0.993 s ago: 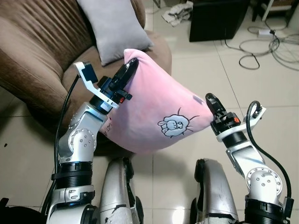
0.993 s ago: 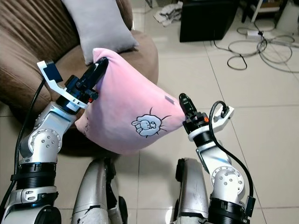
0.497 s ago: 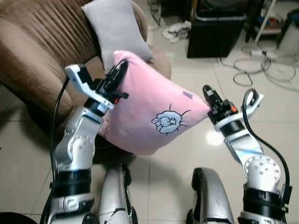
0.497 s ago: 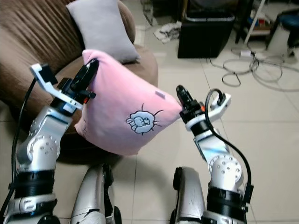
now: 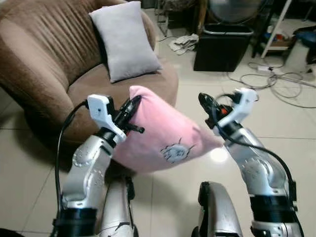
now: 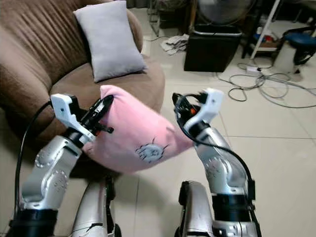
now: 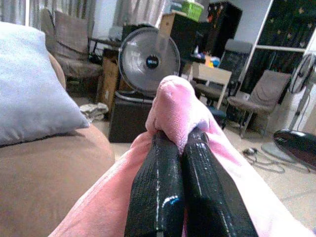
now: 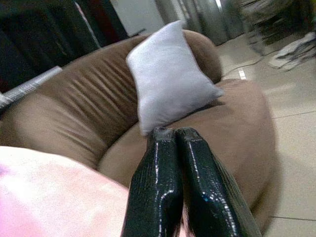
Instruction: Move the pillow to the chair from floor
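A pink pillow [image 5: 163,138] with a small sheep print hangs in the air between my two arms, in front of the brown chair [image 5: 94,86]. My left gripper [image 5: 134,101] is shut on its upper left corner, and pink fabric bulges over the fingertips [image 7: 170,148] in the left wrist view. My right gripper [image 5: 203,98] is shut at the pillow's right corner, which sits low against its fingers [image 8: 163,168]. A grey pillow [image 5: 126,37] leans against the chair's backrest.
The chair's seat [image 6: 123,81] lies just beyond the pink pillow. To the right on the tiled floor are a black bin [image 5: 222,47], a crumpled cloth [image 5: 185,43] and loose cables [image 5: 276,84]. A standing fan [image 7: 149,61] is behind the bin.
The camera has lifted, showing more of the chair and room. The left gripper keeps its hold. The right wrist has turned over, and the pillow lies flatter between the arms.
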{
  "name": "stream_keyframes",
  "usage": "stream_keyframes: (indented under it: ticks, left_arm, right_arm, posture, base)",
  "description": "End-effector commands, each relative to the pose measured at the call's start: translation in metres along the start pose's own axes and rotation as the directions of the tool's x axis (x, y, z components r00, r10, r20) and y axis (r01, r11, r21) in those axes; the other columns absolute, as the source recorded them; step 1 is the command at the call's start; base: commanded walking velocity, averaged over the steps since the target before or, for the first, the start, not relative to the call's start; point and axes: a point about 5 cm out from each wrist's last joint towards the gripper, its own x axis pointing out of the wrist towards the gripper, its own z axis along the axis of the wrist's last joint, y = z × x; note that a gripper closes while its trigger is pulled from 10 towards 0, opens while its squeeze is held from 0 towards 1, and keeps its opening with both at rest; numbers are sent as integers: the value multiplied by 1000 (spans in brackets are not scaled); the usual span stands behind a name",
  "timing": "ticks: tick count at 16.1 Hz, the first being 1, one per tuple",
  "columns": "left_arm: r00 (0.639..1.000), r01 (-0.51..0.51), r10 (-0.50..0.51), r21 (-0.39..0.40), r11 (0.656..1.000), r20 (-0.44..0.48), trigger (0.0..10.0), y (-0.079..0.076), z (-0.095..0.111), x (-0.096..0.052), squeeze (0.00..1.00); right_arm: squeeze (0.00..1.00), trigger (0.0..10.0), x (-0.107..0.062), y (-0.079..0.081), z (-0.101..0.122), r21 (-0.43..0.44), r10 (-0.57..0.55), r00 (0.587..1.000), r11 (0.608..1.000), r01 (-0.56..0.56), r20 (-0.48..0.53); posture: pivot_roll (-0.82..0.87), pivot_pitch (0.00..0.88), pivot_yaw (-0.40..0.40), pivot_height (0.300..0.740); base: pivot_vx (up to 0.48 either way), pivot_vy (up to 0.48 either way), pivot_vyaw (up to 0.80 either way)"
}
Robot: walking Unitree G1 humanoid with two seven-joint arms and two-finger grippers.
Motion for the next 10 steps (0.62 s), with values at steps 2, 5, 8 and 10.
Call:
stream_keyframes:
  ticks: [2,5,8,10]
  left_arm:
    - [998,-38,35,58,998,54,4471,-4,11,1,0]
    - [995,-96,94,104,990,20,10000,-3,6,0,0]
    - [993,-116,113,134,984,25,10000,-2,8,3,0]
    - [992,-127,125,165,978,22,10000,-1,9,5,0]
  right_arm:
    - [0,10000,4,-2,-6,-99,-7,999,995,2,-52]
    - [0,10000,3,-4,-16,-181,-51,997,983,38,-66]
    - [0,10000,-1,-3,-20,-175,-54,996,984,42,-66]
    - [0,10000,-1,-5,-18,-182,-57,997,982,46,-52]
  posture:
    - [61,0,6,507]
    - [58,0,5,527]
    - [56,0,10,557]
    - [54,0,16,577]
  base:
    - [0,0,0]
    - [0,0,0]
    - [0,0,0]
    - [0,0,0]
